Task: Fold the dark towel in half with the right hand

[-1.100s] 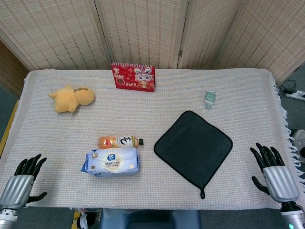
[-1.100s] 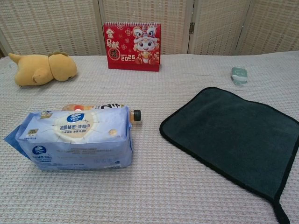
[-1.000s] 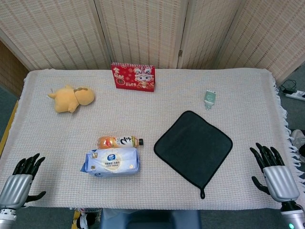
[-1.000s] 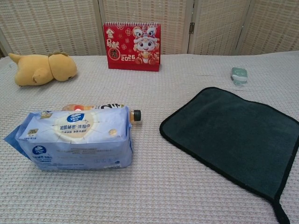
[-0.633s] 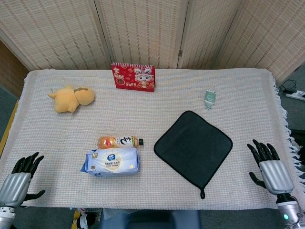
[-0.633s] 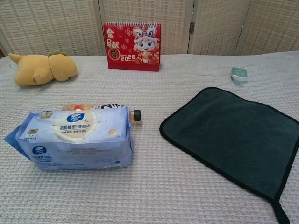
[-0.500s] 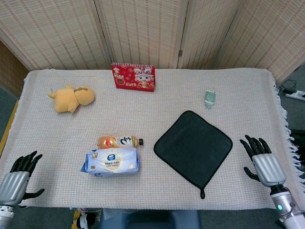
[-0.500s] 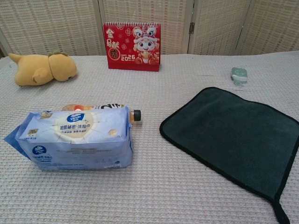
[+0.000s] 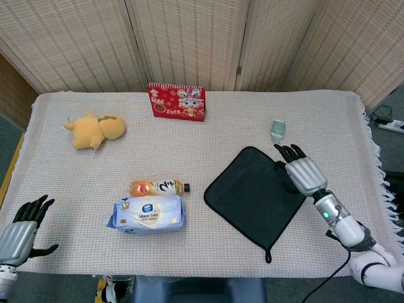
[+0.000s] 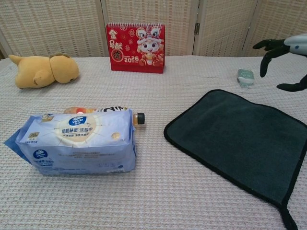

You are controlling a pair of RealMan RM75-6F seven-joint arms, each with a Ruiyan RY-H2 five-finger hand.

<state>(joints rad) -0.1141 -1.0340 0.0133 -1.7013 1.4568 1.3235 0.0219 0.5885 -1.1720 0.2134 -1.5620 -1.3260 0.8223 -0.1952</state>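
The dark towel (image 9: 252, 192) lies flat on the table, a diamond with a black hem and a loop at its near corner (image 9: 268, 255); in the chest view the dark towel (image 10: 244, 139) fills the right side. My right hand (image 9: 300, 169) hovers over the towel's right corner, fingers spread, holding nothing. The chest view shows the right hand (image 10: 285, 52) raised above the towel's far right edge. My left hand (image 9: 19, 230) hovers above the table's near left corner, open and apart from everything.
A wet-wipes pack (image 9: 148, 213) and an orange drink bottle (image 9: 158, 187) lie left of the towel. A small green packet (image 9: 278, 129) sits just beyond the towel. A red calendar (image 9: 176, 101) and a yellow plush toy (image 9: 95, 129) stand at the back.
My right hand has swung from the near right table edge inward and forward to above the towel's right corner. The left hand has drifted slightly back. The towel has not moved.
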